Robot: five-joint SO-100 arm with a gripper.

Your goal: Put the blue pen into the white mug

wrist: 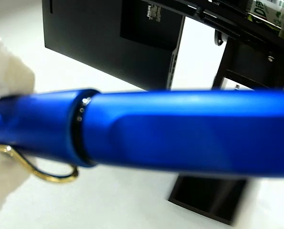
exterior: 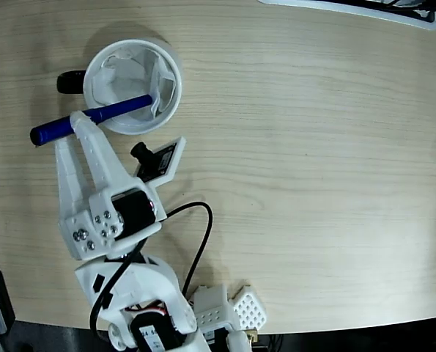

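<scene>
My gripper (exterior: 77,126) is clamped on the blue pen (exterior: 93,117), holding it near its middle, roughly level. In the fixed view one end of the pen juts left past the rim, while the other reaches over the mouth of the white mug (exterior: 170,77), above the crumpled white lining (exterior: 133,73). Whether the tip touches that lining I can't quite tell. The mug stands on the wooden worktop (exterior: 313,169). In the wrist view the pen (wrist: 180,131) fills the frame, a black monitor (wrist: 113,38) behind it.

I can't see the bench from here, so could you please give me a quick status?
Gripper shut on pen. Pen level across mug rim, tip over the paper lining, not dropped in. Nothing in the way.
</scene>
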